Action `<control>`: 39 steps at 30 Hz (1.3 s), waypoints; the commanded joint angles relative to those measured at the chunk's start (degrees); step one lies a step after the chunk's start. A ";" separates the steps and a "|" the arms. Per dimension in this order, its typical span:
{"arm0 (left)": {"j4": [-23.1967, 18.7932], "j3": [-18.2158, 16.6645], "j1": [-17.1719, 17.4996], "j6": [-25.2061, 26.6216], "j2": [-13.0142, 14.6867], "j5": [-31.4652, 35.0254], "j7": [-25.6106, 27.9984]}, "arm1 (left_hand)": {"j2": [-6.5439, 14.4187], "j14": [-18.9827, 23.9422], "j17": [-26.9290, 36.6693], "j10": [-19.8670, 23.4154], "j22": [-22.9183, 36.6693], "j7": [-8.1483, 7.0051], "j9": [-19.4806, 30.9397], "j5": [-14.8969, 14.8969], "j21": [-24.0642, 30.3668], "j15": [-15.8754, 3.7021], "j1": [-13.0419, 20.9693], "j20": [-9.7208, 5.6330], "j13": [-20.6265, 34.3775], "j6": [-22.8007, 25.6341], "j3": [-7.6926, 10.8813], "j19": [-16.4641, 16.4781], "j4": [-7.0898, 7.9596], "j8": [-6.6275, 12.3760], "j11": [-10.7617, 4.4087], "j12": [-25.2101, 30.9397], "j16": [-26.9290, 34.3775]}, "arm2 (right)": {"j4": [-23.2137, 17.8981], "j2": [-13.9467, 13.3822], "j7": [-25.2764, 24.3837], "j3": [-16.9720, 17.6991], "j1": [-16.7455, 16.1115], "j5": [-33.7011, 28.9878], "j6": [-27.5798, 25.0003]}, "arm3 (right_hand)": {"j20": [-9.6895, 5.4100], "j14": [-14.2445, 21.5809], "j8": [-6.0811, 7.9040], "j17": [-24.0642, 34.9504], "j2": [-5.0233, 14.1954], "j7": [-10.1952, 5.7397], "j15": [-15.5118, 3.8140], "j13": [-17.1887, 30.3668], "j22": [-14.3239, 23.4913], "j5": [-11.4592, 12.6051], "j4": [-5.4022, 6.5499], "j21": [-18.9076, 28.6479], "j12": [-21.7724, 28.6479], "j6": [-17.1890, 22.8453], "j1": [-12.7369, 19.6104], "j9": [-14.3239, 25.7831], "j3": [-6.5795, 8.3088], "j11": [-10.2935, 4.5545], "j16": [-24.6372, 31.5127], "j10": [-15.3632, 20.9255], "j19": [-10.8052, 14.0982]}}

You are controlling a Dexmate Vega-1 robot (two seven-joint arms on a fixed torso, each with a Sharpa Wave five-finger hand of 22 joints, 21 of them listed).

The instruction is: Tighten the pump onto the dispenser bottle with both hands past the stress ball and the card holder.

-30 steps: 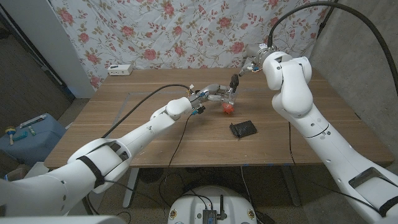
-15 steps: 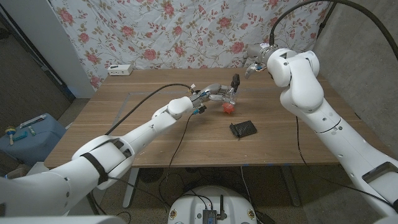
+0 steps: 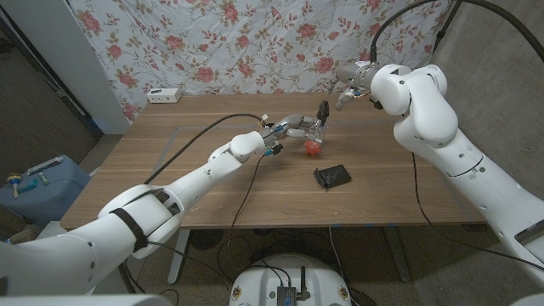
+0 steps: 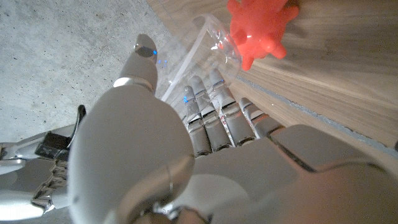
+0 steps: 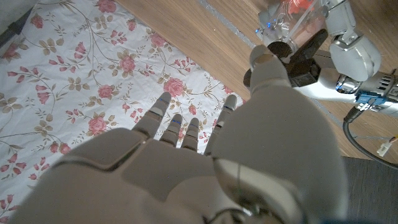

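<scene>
In the head view my left hand (image 3: 295, 127) grips a clear dispenser bottle (image 3: 318, 129) standing upright near the table's far middle, with a black pump (image 3: 321, 111) on top. My right hand (image 3: 347, 92) hovers just right of and above the pump, fingers apart and holding nothing. A red spiky stress ball (image 3: 312, 148) lies right in front of the bottle, and the black card holder (image 3: 332, 176) lies nearer the front. The left wrist view shows my left hand (image 4: 186, 137) around the bottle (image 4: 199, 43) beside the ball (image 4: 261, 28). The right wrist view shows my right hand (image 5: 249, 143) with its thumb close to the pump (image 5: 300, 62).
A white power strip (image 3: 165, 94) lies at the table's back left. A black cable (image 3: 204, 132) runs along my left arm over the table (image 3: 199, 221). A floral cloth (image 3: 255, 42) hangs behind. A blue box (image 3: 38, 183) sits on the floor to the left.
My right arm has swung outward to the right while its hand stays near the pump. The left hand, bottle, ball and card holder have not moved.
</scene>
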 commanded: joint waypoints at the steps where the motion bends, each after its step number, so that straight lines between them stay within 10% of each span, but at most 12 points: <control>1: -2.32 -0.06 0.96 1.25 0.94 0.10 0.19 | 5.32 0.34 0.06 0.52 0.15 -0.28 0.19 0.52 -0.08 -2.84 -3.03 -3.35 0.05 3.70 5.68 0.01 5.43 0.34 0.14 0.35 0.13 | -0.19 -3.03 -0.98 -1.87 1.71 5.66 -1.10 | 0.11 -0.99 -0.34 0.15 -0.03 0.08 0.22 0.14 0.10 0.47 0.17 -0.13 0.22 -0.47 0.91 0.11 0.40 -0.13 -0.08 -0.81 -0.59; 39: -2.43 0.10 0.97 1.02 0.82 0.16 -0.16 | 5.38 0.27 0.04 0.49 0.15 -0.18 0.20 0.56 -0.07 -2.73 -3.04 -3.29 0.08 3.58 5.74 0.02 5.40 0.30 0.04 0.34 0.09 | 1.06 -5.66 0.38 -8.10 7.08 10.16 -3.73 | 0.20 -3.04 -0.55 0.30 0.67 0.11 1.30 0.03 0.12 1.09 1.97 0.38 0.73 0.44 0.02 0.02 -0.15 0.27 0.49 -3.40 -1.45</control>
